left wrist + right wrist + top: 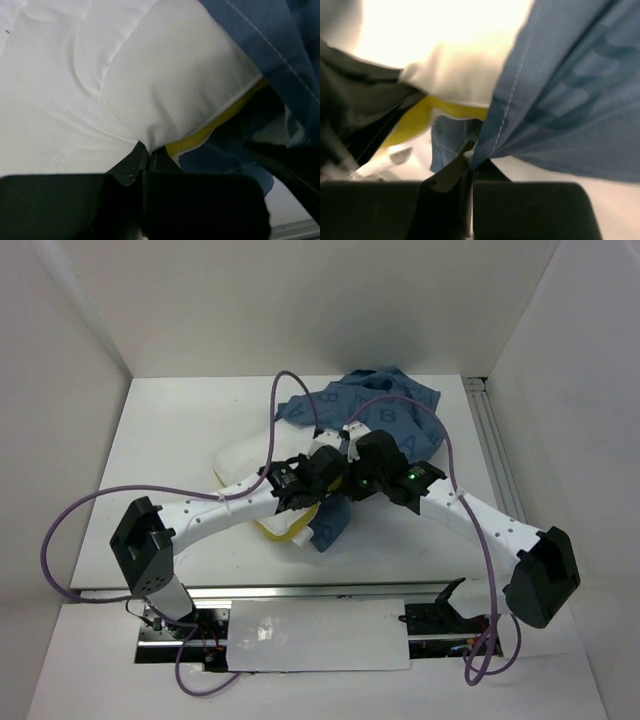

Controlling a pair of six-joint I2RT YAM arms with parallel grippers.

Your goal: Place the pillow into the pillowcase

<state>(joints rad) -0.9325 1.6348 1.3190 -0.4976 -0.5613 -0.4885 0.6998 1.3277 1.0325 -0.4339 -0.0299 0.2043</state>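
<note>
Pillow (243,455) is lying near the ctr of the white table (170,430), a bit toward the far edge. Its left end is showing bare and the rest is going under the pillowcase (372,405), which is bunching up toward the far-right corner and draping over the pillow's right side. Both arms are reaching in from the near edge and meeting over the middle, so from above the fingertips are hiding behind the black wrist bodies. L gripper (146,151) is pinching shut on a fold of the pillow (150,85) close to its yellow trim (212,131). Its jaws are sitting narrow w/ white fabric btwn them, and the pillowcase (270,45) is hanging over the pillow's upper-right part in the left wrist view. R gripper (470,156) is clamping the stitched hem of the pillowcase (570,95), jaws nearly together, w/ the cloth pulling taut up and to the right from the tips. In the right wrist view the pillow (462,70) is poking out beside that hem, w/ the yellow trim (417,120) running just below it. From above, a bit of yellow trim (283,530) and a blue flap are showing just under the arms on the near side. Purple cables (60,540) are looping off both arms.
</note>
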